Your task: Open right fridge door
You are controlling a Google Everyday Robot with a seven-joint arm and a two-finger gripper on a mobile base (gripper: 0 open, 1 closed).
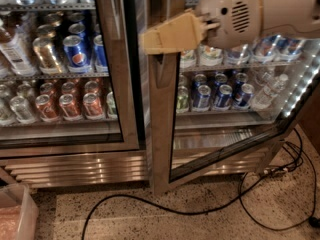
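The tan end effector [167,34] sits high in the scene, just right of centre, reaching left from a cream wrist housing [250,14] with a slotted vent. It lies across the top of the near vertical frame member of the right fridge door [161,134], overlapping it. It is closed, but whether it is pinching the frame cannot be told, nor whether it touches the steel.

The right fridge door stands ajar. Its brushed steel edge is swung out toward the near side, and its bottom rail runs at a slant away to the far right. Through its glass show shelves of blue and silver cans [222,96] and a few clear bottles [267,91]. A bright light strip [300,89] runs along the cabinet's right side.

To the left, the left fridge door [120,84] is closed flat. Behind its glass are Pepsi cans [75,54] above and a row of reddish cans [70,106] below. Under that door runs a ribbed steel kick plate [75,169].

On the speckled floor [150,219] a black cable [200,211] loops from the near left toward more cables [292,156] at the right. A translucent bin [20,211] sits in the near left corner.
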